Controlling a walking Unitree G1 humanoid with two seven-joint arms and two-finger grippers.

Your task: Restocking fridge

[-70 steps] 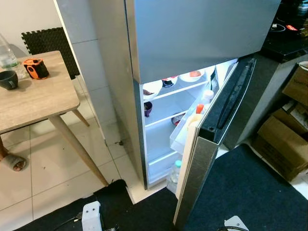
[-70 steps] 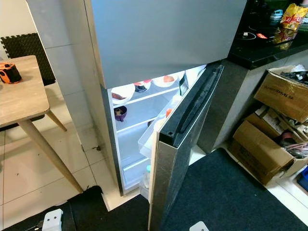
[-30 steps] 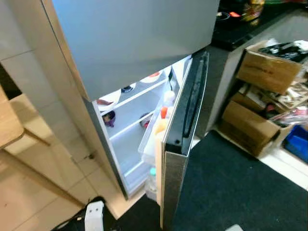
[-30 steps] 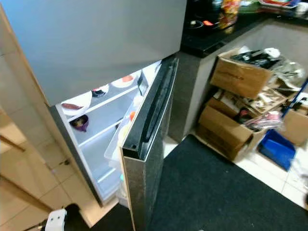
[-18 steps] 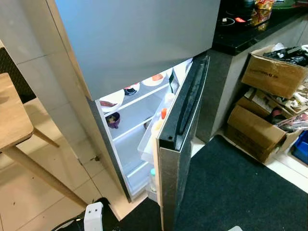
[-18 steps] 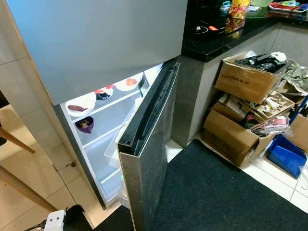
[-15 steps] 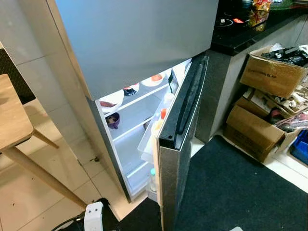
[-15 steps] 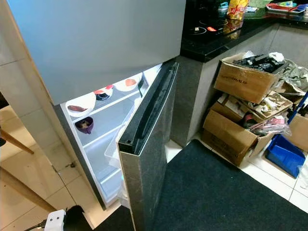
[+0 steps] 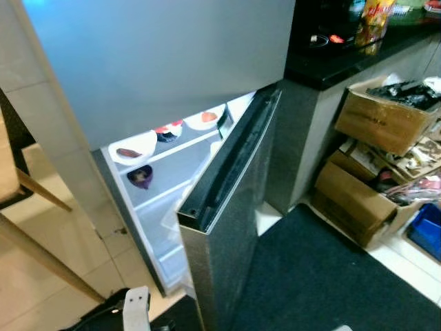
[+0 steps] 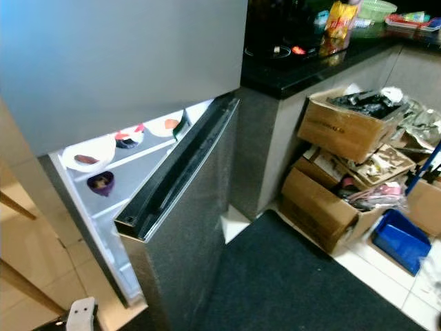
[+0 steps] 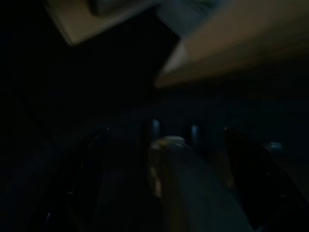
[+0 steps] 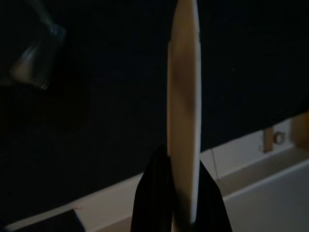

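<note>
I'm looking down at the grey fridge (image 9: 158, 62), whose speckled lower door (image 9: 227, 227) is standing ajar, with white bowls of food (image 9: 134, 146) sitting on its lit top shelf and a purple bowl (image 9: 140, 176) below. My right claw (image 12: 183, 193) is clamping a pale flat plate-like thing (image 12: 183, 96) edge-on above the dark floor mat (image 10: 296, 283). The left claw's (image 11: 169, 159) view is too dark, so I cannot tell its state.

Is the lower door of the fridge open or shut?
Open. The lower door stands swung out from the fridge, and the lit shelves with bowls show in the gap beside it.
</note>
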